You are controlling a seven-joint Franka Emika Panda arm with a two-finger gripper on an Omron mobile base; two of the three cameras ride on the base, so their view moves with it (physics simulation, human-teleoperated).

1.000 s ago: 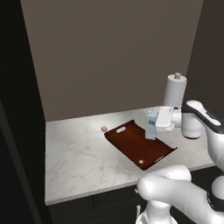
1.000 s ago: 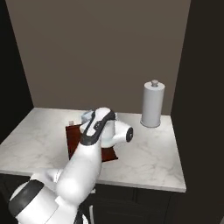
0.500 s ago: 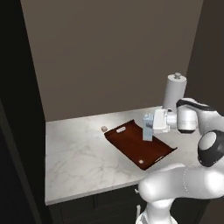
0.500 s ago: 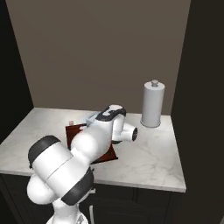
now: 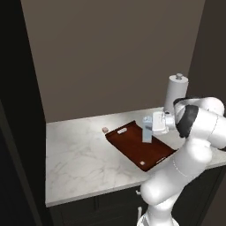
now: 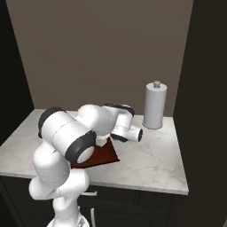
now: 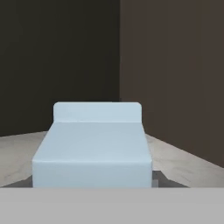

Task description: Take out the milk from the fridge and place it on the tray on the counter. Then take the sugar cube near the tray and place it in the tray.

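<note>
The milk (image 5: 147,131), a pale blue-grey carton, hangs upright low over the middle of the dark red-brown tray (image 5: 128,144), and my gripper (image 5: 149,127) is shut on it from the right side. Whether its base touches the tray I cannot tell. In the hand view the milk (image 7: 92,148) sits close in front, gabled top pointing up. The sugar cube (image 5: 104,129) lies on the counter (image 5: 79,159) just off the tray's far left corner. From the right base view, my arm covers most of the tray (image 6: 105,155).
A tall grey-white cylinder with a knob (image 5: 176,93) stands at the back right of the counter, also seen as the cylinder (image 6: 154,105). Dark walls close in both sides. The counter's left half (image 5: 70,145) has free room.
My gripper has carried the milk a little to the left, from the tray's right part to over its middle. The arm's elbow has swung round. The sugar cube has stayed put.
</note>
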